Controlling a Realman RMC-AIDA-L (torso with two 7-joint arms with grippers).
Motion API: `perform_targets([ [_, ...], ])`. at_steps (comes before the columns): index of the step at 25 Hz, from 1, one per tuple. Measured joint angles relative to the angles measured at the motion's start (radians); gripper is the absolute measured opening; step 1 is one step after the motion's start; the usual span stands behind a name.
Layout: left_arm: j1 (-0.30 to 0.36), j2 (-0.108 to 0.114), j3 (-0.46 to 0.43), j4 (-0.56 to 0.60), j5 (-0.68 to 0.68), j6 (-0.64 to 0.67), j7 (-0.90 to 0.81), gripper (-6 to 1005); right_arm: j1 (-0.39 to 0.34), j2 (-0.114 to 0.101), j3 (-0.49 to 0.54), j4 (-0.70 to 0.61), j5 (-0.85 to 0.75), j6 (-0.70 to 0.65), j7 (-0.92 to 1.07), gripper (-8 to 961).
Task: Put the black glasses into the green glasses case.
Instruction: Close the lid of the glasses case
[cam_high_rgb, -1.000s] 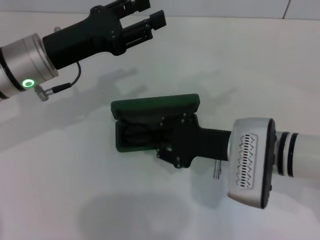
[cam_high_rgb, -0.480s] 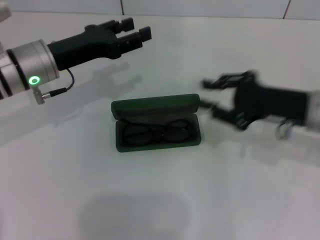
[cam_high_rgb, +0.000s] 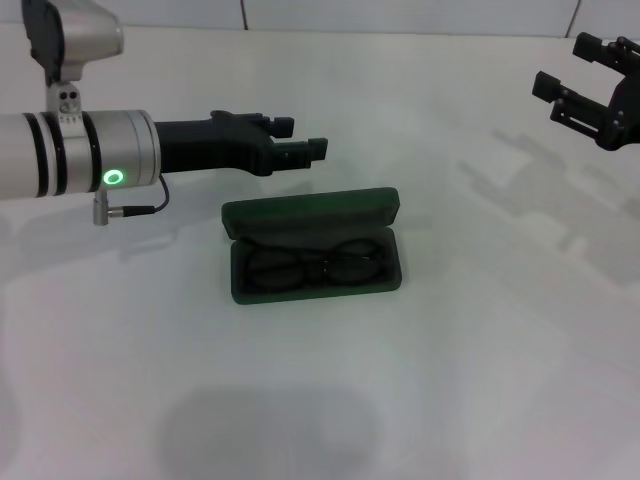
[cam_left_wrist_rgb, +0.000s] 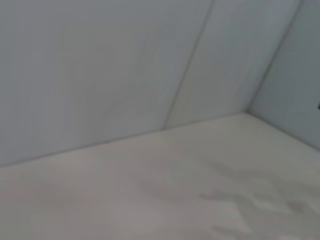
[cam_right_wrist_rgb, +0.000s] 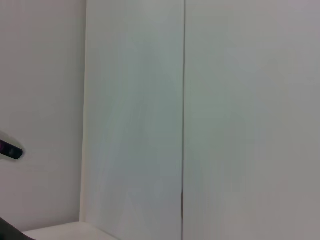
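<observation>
The green glasses case (cam_high_rgb: 312, 214) lies open in the middle of the white table, its lid tipped back on the far side. The black glasses (cam_high_rgb: 316, 268) rest folded inside its tray. My left gripper (cam_high_rgb: 300, 138) hovers just behind the lid's far edge, reaching in from the left, fingers apart and empty. My right gripper (cam_high_rgb: 572, 66) hangs open and empty at the far right, well away from the case. Neither wrist view shows the case or the glasses.
A white tabletop (cam_high_rgb: 480, 350) surrounds the case on all sides. A pale panelled wall (cam_left_wrist_rgb: 125, 65) runs along the back edge of the table, and the right wrist view also faces a wall (cam_right_wrist_rgb: 225, 100).
My right gripper has let go of the glasses inside the case and pulled back up to the far right. My left arm has swung down toward the case lid.
</observation>
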Motion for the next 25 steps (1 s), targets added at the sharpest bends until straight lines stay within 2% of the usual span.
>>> perform_targets([
  [2,0.001,0.003,0.013,0.0,0.001,0.004,-0.003,701,0.002,0.0,0.001,0.0,-0.005,0.001,-0.002,547],
  [5,0.004,0.007,0.017,0.0,0.001,0.015,-0.004,702,0.007,0.003,0.002,0.001,-0.01,0.009,-0.004,684],
  [12,0.0,0.015,0.084,0.006,0.022,0.012,-0.032,704,0.015,0.006,0.003,0.001,-0.011,0.009,-0.008,687],
  [25,0.002,0.001,0.089,0.026,0.025,-0.021,-0.03,708,0.017,0.012,0.005,0.002,-0.012,0.011,-0.017,694],
])
